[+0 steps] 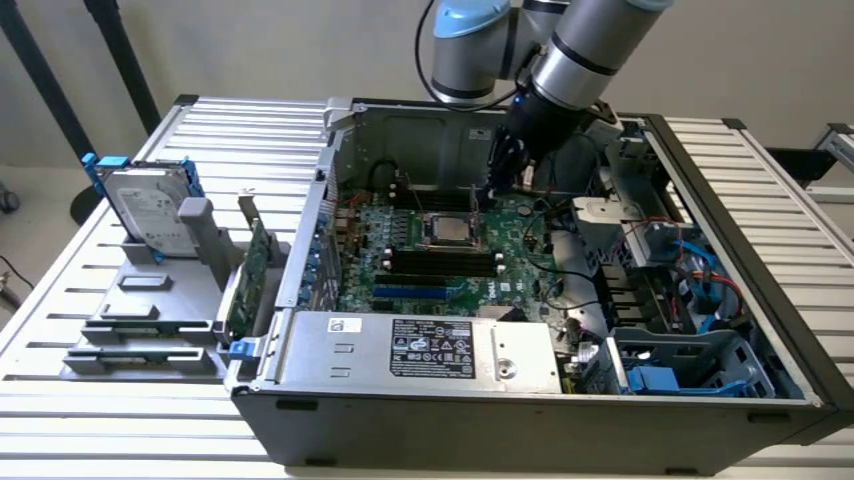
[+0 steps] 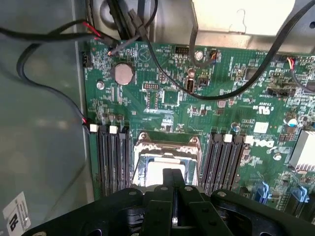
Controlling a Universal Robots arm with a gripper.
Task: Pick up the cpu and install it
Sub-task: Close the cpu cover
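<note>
Bench: slatted metal table (image 1: pixel 120 400) against a plain pale wall. An open computer case (image 1: pixel 534 420) lies on it, with the motherboard (image 1: pixel 514 275) facing up.

Cpu (image 1: pixel 447 231): sits flat in its socket near the middle of the board, silver top up. In the wrist view the cpu (image 2: pixel 152 173) lies inside the metal socket frame (image 2: pixel 167 147), with banks of memory slots (image 2: pixel 110 162) on both sides. It is a square part, so it has no long axis to align to.

Gripper (image 1: pixel 505 185): fingers pressed together, and nothing can be seen pinched between them. It hangs inside the case above the board, on the rear-wall side of the socket. The cpu lies below it, toward the case front and the exterior view's left.

View comparison: the exterior view shows a clear gap between the fingertips and the board. The wrist view shows the line-up, with the closed gripper (image 2: pixel 172 181) overlapping the socket's near edge, roughly centred across its width. Judgement: not touching the chip.

Near the table's left edge in the exterior view: a rack with a hard drive (image 1: pixel 140 210) and a green card (image 1: pixel 247 285).
</note>
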